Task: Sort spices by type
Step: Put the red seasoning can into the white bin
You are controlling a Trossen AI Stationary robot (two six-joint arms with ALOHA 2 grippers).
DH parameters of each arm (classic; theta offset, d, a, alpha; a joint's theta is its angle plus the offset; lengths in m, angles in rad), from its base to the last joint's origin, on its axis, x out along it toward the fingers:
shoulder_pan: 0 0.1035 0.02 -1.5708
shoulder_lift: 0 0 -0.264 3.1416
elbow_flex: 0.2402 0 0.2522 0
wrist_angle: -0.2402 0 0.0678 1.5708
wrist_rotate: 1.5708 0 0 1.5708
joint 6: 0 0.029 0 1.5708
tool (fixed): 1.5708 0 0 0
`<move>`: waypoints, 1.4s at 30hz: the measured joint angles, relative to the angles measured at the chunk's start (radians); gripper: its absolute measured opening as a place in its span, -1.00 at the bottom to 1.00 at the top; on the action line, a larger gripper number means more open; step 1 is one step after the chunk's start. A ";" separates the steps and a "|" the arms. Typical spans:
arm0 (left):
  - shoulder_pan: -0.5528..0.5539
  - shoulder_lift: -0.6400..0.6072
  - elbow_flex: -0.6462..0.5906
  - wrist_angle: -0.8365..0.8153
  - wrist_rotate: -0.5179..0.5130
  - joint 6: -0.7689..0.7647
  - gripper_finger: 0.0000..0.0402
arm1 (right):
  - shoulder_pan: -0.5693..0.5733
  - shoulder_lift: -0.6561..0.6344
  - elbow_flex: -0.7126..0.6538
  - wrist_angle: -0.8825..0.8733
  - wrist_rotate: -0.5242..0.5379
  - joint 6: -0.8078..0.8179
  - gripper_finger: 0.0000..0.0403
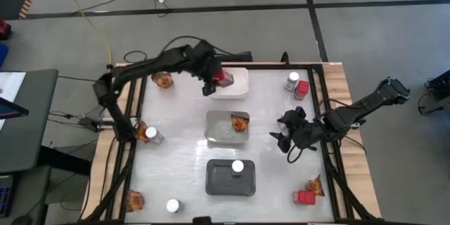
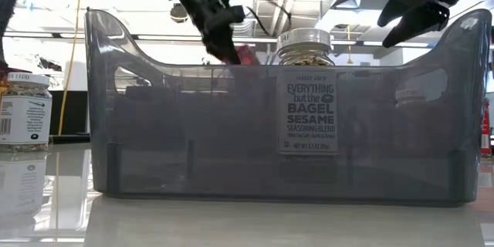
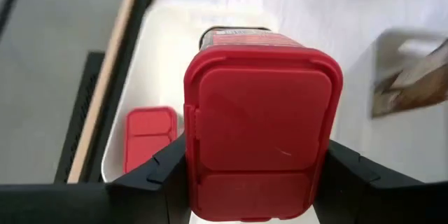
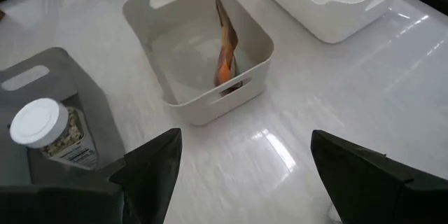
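My left gripper point(image 1: 213, 82) is shut on a red boxy container point(image 3: 262, 119) that hangs over the white tray point(image 1: 239, 91) at the table's far middle. A second red container point(image 3: 149, 137) lies in that tray. An orange-brown packet point(image 1: 240, 121) leans on the wall of the clear tray point(image 1: 214, 135) at the centre. In the dark grey tray point(image 1: 218, 183) near the front stands a white-lidded jar point(image 1: 238, 166). Right of the clear tray, my right gripper point(image 1: 283, 139) hovers open above the table, holding nothing. My left gripper pinches the red container between its two fingers point(image 3: 162, 171), one on each of its opposite sides point(image 3: 190, 147), near the lid end. The fingers slant down toward the white tray. The container is lifted clear, its lid facing back at the wrist.
Loose spices lie round the table's edges: a packet point(image 1: 163, 79) far left, a jar and packet point(image 1: 148, 135) at left, a packet point(image 1: 133, 198) and jar point(image 1: 172, 205) near left, a jar and red container point(image 1: 296, 84) far right, a red container and packet point(image 1: 308, 193) near right.
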 joint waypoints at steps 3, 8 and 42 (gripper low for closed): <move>0.004 0.080 0.054 -0.064 -0.025 0.053 0.03 | -0.009 0.000 0.000 0.000 0.000 0.001 0.72; 0.004 0.184 0.109 -0.138 -0.100 0.122 0.03 | -0.014 0.000 0.000 0.003 0.000 0.001 0.72; -0.008 0.303 0.110 -0.211 -0.152 0.070 0.35 | -0.012 0.000 0.000 -0.004 0.000 0.033 0.72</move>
